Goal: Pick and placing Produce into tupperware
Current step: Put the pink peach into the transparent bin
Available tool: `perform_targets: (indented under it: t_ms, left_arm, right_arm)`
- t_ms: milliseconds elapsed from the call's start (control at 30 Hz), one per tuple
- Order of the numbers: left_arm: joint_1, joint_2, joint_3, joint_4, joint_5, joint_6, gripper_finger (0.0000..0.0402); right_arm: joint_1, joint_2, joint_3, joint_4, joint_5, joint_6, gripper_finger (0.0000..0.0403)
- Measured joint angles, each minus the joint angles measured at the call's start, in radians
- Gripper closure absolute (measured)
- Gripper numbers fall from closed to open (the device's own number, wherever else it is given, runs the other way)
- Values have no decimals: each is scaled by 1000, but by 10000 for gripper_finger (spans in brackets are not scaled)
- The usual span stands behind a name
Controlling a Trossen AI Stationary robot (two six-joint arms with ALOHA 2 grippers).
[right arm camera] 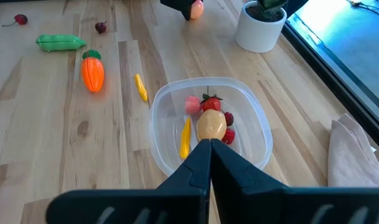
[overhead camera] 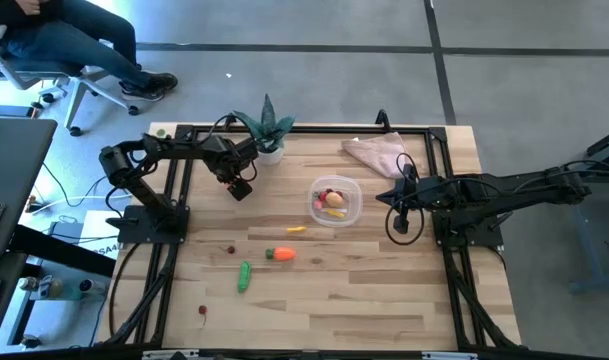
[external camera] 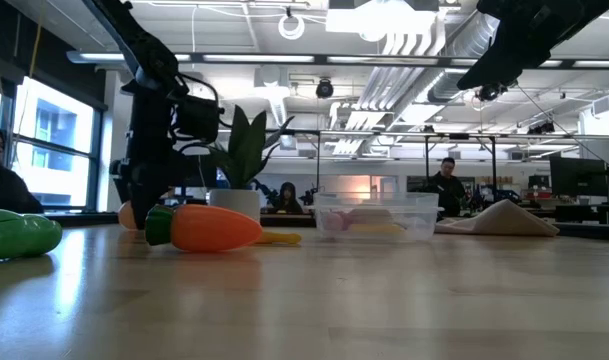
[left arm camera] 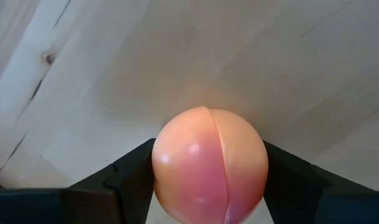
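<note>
From overhead we look down on the whole desk [overhead camera: 384, 300], both arms included. At desk height we look level across the boards into the room behind, with the carrot [external camera: 214, 228] close to the lens. From the left wrist we sit very near, facing the peach [left arm camera: 209, 165] and the boards beyond it. From the right wrist we look along the desk over the tupperware [right arm camera: 254, 121]. That container, the carrot and the potted plant [right arm camera: 261, 23] also appear from overhead and at desk height.

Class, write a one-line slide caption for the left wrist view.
Left pincer shut on a pink-orange peach above the pale wooden table.
</note>
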Motion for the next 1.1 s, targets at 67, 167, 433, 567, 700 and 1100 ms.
perform_targets:
  t_ms: [67,167,433,567,700,1100]
  left_arm:
    - [-7,0,0,0,-1,0,153]
    - [-6,0,0,0,-1,0,159]
    - [-5,-22,0,-2,-2,9,190]
    - [-5,-64,0,-2,-2,8,161]
    - [-5,-123,0,-3,-2,8,148]
    - [-5,-345,0,-8,67,3,197]
  right_arm:
    - [0,0,0,0,0,0,402]
    - [0,0,0,0,0,0,402]
    - [0,0,0,0,0,0,402]
    - [0,0,0,0,0,0,402]
    - [0,0,0,0,0,0,402]
    - [0,0,0,0,0,0,402]
